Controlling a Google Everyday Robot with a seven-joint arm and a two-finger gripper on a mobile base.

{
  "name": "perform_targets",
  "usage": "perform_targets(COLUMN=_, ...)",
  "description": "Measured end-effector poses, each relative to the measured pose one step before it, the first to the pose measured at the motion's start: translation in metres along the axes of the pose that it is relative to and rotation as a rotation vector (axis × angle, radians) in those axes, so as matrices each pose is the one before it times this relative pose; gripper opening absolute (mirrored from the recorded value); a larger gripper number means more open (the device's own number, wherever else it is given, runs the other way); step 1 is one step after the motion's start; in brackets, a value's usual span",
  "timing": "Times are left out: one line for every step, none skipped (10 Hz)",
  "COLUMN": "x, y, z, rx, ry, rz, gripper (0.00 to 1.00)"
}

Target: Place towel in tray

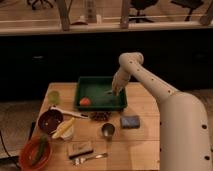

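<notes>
Gripper (116, 92) low over right part of green tray (97, 80), arm reaching in from right. Orange-red object (85, 101) inside tray (front-left corner). Blue pad (130, 121) on wooden table (137, 147), near tray.

The dark green tray (100, 106) is rectangular with low walls and sits flat near the back of the table (145, 145). The towel (110, 92) looks like a small pale scrap low over the tray's right half, I think. It's hard to make out, right at the gripper (116, 91), which hangs there.
</notes>
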Motion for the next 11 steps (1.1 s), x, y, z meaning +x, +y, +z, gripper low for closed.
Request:
perform_targets(x=-0.00060, y=-0.00055, z=0.00080, rx=0.00012, ry=0.00495, rz=0.00158, gripper=0.47)
perform_targets(x=-0.00018, y=0.00001, z=0.00039, rx=0.00058, ry=0.00205, rz=0.00102, gripper=0.57)
perform_targets(x=0.00007, y=0.00003, z=0.00025, rx=0.00068, ry=0.00119, rz=0.00055, gripper=0.66)
perform_targets(x=-0.00040, y=-0.00061, z=0.00038, rx=0.00131, ry=0.00007, rz=-0.00085, gripper=0.75)
perform_targets(x=-0.00030, y=-0.00032, z=-0.00023, rx=0.00215, ry=-0.00009, rz=-0.00043, gripper=0.80)
perform_targets(x=0.00008, y=-0.00023, z=-0.00021, rx=0.00078, ry=0.00050, rz=-0.00019, gripper=0.80)
perform_targets(x=0.00018, y=-0.00032, z=-0.00020, rx=0.00071, ry=0.00017, rz=-0.00019, gripper=0.80)
perform_targets(x=0.00043, y=-0.00052, z=-0.00058, rx=0.00170, ry=-0.00036, rz=-0.00039, gripper=0.80)
perform_targets(x=0.00027, y=-0.00067, z=-0.00024, rx=0.00170, ry=-0.00137, rz=-0.00102, gripper=0.80)
perform_targets(x=0.00028, y=-0.00005, z=-0.00042, rx=0.00106, ry=-0.00122, rz=-0.00107, gripper=0.80)
perform_targets(x=0.00010, y=0.00006, z=-0.00101, rx=0.00386, ry=-0.00282, rz=-0.00217, gripper=0.80)
